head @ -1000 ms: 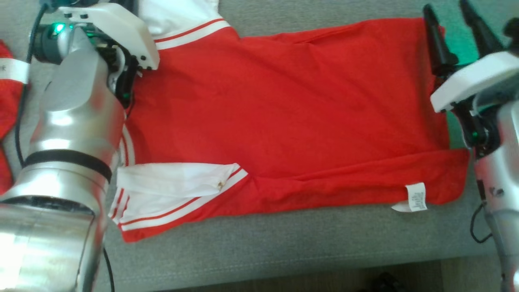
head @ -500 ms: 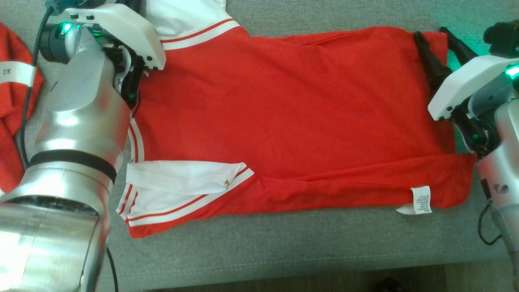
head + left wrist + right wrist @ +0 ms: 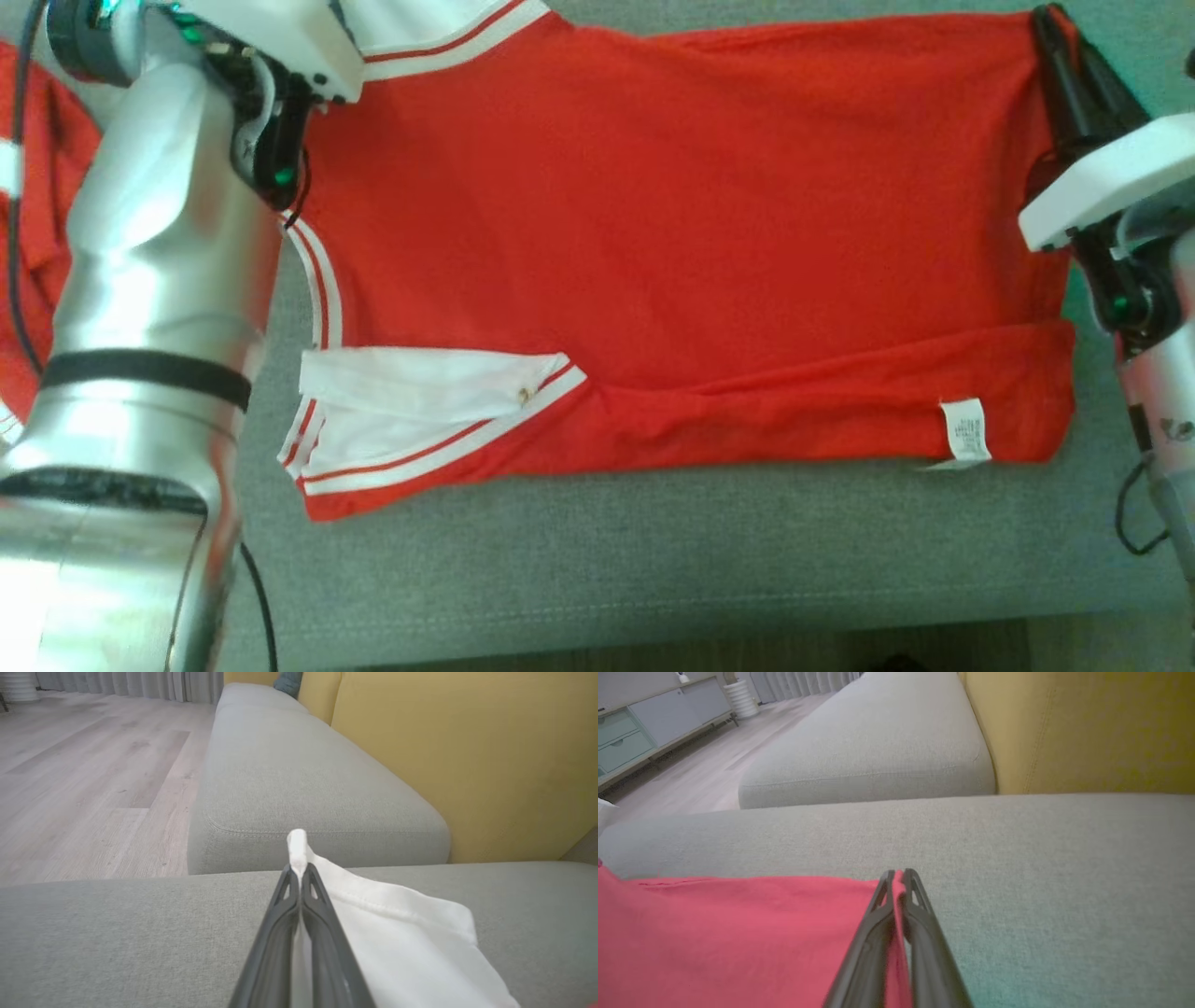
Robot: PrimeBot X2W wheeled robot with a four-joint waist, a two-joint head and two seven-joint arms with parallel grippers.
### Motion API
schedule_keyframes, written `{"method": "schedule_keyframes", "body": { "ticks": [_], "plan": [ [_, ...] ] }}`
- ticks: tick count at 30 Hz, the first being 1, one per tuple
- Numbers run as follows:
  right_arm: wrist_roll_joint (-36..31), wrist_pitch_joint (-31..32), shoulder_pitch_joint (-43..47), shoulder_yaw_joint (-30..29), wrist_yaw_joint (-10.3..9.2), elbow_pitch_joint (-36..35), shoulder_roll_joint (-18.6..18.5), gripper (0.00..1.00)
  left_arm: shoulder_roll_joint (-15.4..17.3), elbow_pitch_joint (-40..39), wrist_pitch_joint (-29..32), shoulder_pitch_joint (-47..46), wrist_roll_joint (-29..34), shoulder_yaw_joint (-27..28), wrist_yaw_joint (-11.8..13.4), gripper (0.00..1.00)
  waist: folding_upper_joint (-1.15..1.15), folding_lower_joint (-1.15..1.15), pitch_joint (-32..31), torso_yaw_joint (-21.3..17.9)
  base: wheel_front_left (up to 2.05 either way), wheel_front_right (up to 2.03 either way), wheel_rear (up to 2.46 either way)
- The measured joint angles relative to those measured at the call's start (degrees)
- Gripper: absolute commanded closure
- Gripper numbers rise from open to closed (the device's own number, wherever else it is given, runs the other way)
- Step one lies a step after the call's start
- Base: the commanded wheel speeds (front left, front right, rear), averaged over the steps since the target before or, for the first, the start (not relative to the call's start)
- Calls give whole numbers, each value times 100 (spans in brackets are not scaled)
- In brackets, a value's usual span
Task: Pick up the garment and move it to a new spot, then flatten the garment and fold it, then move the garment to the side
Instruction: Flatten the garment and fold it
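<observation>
The garment (image 3: 653,233) is a red shirt with white, red-striped sleeves, spread flat on the grey sofa seat (image 3: 653,560). One white sleeve (image 3: 420,411) lies folded over its near left part, and a white label (image 3: 964,431) hangs at the near right hem. My left gripper (image 3: 299,868) is shut on the far white sleeve (image 3: 397,933). My right gripper (image 3: 899,875) is shut on the garment's far right corner (image 3: 738,933); in the head view its dark fingers (image 3: 1074,79) pinch that red edge.
More red cloth (image 3: 37,215) lies at the left edge behind my left arm (image 3: 159,308). Yellow back cushions (image 3: 467,742) rise behind the seat. A second grey seat cushion (image 3: 868,742) and wooden floor (image 3: 70,765) lie beyond.
My right gripper has closed from open onto the garment's far right corner. The head view has shifted, so the shirt sits higher in the picture.
</observation>
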Motion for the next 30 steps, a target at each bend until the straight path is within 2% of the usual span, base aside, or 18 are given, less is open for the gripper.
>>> {"method": "schedule_keyframes", "body": {
  "ticks": [9, 19, 25, 30],
  "plan": [
    [-82, -300, 186, -34, 0, -305, -32, 100, 174, -1522, -1, 1226, -112, 403, -9, 100, 0, 0, -137, 15, 0, 0, 0],
    [29, -510, 1422, -200, 0, -966, -2, 100, 225, -3946, -10, 3434, 104, 689, -8, 100, 0, 0, -327, 61, 0, 0, 0],
    [51, -500, 1973, -326, 0, -1227, 123, 100, 225, -4547, 16, 4683, 51, 671, 69, 100, 0, 0, -447, 21, 0, 0, 0],
    [31, -492, 2387, -503, 0, -1458, 278, 100, 223, -4775, 246, 5265, -148, 688, 143, 100, 0, 0, -475, 30, 0, 0, 0]
  ]
}}
